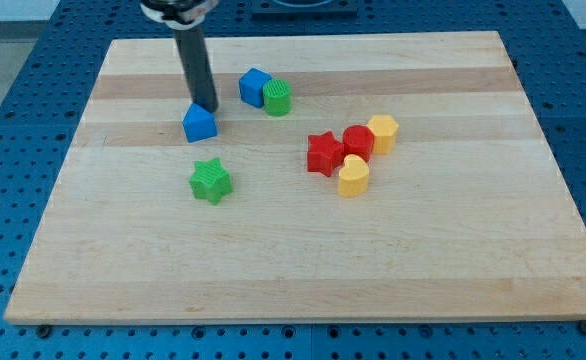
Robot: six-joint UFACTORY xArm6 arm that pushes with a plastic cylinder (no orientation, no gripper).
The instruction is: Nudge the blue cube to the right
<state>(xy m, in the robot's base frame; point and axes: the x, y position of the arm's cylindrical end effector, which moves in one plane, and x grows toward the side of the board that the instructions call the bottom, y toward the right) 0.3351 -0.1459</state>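
Note:
The blue cube (254, 86) sits on the wooden board (303, 270) near the view's top, left of centre, touching a green cylinder (278, 98) on its right. My tip (205, 107) is to the left of the cube and slightly lower, with a gap between them. The tip stands just behind a blue triangular block (200, 123), at or very near its top edge.
A green star (210, 181) lies below the blue triangular block. A cluster to the right holds a red star (323, 153), a red cylinder (358, 142), a yellow hexagonal block (382, 133) and a yellow heart (353, 176).

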